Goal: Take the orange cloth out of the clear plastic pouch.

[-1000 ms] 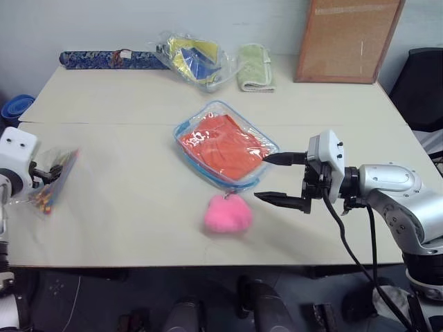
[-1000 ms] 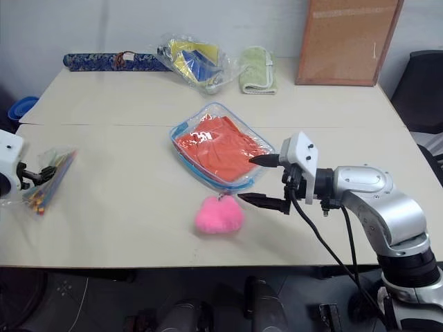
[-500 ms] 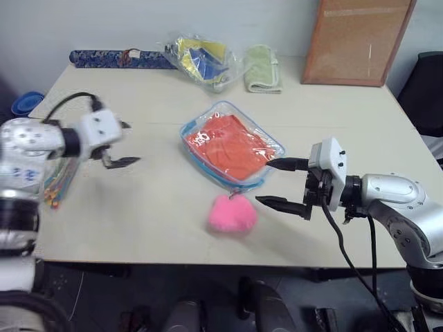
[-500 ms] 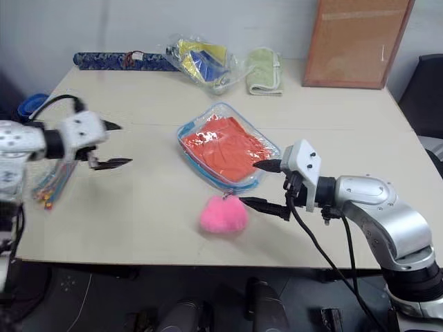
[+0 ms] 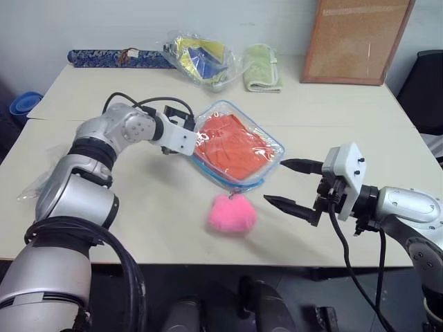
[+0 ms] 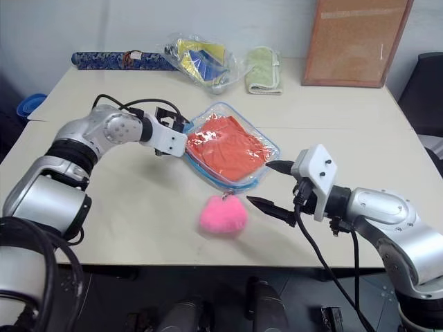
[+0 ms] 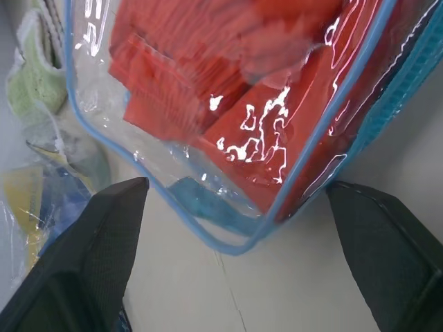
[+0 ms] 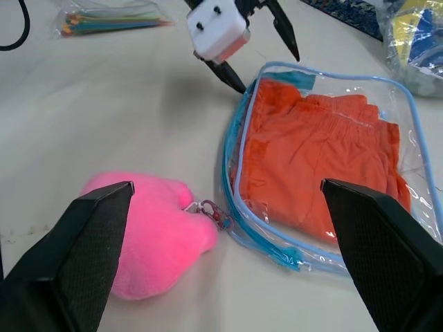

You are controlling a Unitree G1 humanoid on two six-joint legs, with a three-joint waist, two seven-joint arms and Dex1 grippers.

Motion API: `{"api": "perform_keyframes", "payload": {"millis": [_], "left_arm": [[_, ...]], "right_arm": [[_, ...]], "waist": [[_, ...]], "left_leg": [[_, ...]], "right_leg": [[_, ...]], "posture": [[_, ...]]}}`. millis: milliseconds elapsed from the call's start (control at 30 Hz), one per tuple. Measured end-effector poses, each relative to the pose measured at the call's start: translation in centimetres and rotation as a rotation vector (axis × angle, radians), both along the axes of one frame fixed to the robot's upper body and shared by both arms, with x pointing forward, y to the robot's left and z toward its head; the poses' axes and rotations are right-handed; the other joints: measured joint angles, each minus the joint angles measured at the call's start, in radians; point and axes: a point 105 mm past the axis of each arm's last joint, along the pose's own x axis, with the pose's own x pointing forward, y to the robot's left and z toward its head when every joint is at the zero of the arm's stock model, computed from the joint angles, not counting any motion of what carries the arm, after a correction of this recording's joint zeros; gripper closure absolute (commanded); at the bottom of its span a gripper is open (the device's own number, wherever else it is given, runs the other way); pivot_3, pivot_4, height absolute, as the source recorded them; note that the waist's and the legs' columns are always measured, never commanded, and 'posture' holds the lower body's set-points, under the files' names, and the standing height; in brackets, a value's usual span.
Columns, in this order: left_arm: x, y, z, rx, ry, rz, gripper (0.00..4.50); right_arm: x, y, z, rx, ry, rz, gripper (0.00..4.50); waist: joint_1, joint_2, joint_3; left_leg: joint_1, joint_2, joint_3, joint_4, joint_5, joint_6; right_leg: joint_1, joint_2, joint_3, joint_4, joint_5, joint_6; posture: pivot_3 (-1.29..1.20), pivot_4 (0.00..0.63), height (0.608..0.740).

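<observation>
Left gripper (image 8: 259, 41) has swung in from the table's left edge to the near-left corner of the one clear plastic pouch (image 5: 270, 142), its two black fingers (image 7: 97, 259) spread wide, straddling that corner, holding nothing. Right gripper (image 5: 291, 185) hangs just beside the pouch's right end with its two fingers wide apart and empty, one pink heart charm (image 5: 232, 213) lying on the table (image 5: 138, 207) near its lower finger. One orange cloth (image 5: 232, 146) sits fully inside the pouch, between the two grippers.
</observation>
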Motion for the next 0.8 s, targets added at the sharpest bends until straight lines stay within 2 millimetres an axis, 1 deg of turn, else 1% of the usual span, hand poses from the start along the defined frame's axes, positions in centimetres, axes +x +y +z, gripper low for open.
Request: {"api": "perform_keyframes", "payload": {"millis": [67, 167, 367, 567, 733, 800], "left_arm": [[0.3, 0.2, -0.6, 0.014, -0.016, 0.020, 0.16], [0.7, 0.2, -0.8, 0.000, -0.038, 0.054, 0.76], [1.2, -0.5, -1.1, -0.005, -0.071, 0.069, 2.61], [0.9, -0.7, -1.5, 0.016, -0.029, 0.056, 4.46], [0.4, 0.1, -2.0, -0.032, 0.092, 0.105, 4.48], [0.0, 0.7, -2.2, -0.104, 0.168, 0.145, 4.48]], "right_arm": [[0.0, -0.2, 0.1, 0.006, -0.004, -0.016, 0.00], [-0.1, -0.3, 0.2, 0.004, -0.012, -0.029, 0.00], [-0.2, -0.3, 0.2, 0.003, 0.002, -0.033, 0.00], [-0.3, -0.4, 0.2, -0.004, 0.006, -0.031, 0.00], [-0.3, -0.4, 0.2, -0.013, 0.006, -0.030, 0.00], [-0.3, -0.4, 0.2, -0.014, 0.008, -0.023, 0.00]], "waist": [[0.001, 0.000, 0.000], [0.002, 0.000, 0.000], [0.004, -0.001, 0.000], [0.003, -0.001, 0.000], [0.001, -0.001, 0.000], [-0.003, -0.001, 0.000]], "left_leg": [[0.000, 0.000, -0.001, 0.000, 0.000, 0.001], [-0.001, 0.000, -0.001, 0.000, 0.000, 0.001], [-0.001, -0.001, -0.002, 0.000, 0.000, 0.003], [-0.001, -0.001, -0.002, 0.000, 0.000, 0.003], [-0.001, -0.001, -0.001, 0.001, 0.000, 0.003], [0.000, -0.001, 0.000, 0.000, 0.000, 0.003]], "right_leg": [[0.000, 0.000, -0.001, 0.000, 0.000, 0.000], [0.000, 0.000, -0.001, 0.000, 0.000, 0.000], [0.000, -0.001, -0.001, -0.001, 0.001, 0.001], [0.000, -0.001, -0.001, -0.001, 0.001, 0.001], [0.000, -0.001, -0.001, -0.001, 0.001, 0.001], [0.000, -0.001, 0.000, -0.001, 0.001, 0.001]], "posture": [[0.00, 0.150, 0.740], [0.00, 0.150, 0.740], [0.00, 0.150, 0.740], [0.00, 0.150, 0.740], [0.00, 0.150, 0.740], [0.00, 0.150, 0.740]]}}
